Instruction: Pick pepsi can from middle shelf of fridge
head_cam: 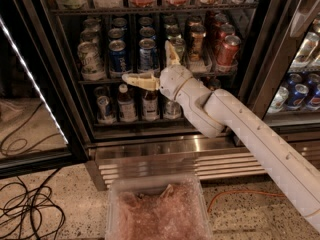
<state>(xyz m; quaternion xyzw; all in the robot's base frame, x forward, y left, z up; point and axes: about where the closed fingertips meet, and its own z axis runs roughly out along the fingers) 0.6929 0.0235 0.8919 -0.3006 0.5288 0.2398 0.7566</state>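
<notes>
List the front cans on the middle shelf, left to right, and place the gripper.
Green-silver can → dark blue can → pepsi can, with the open gripper in front of it → green can → copper can → red can.
</notes>
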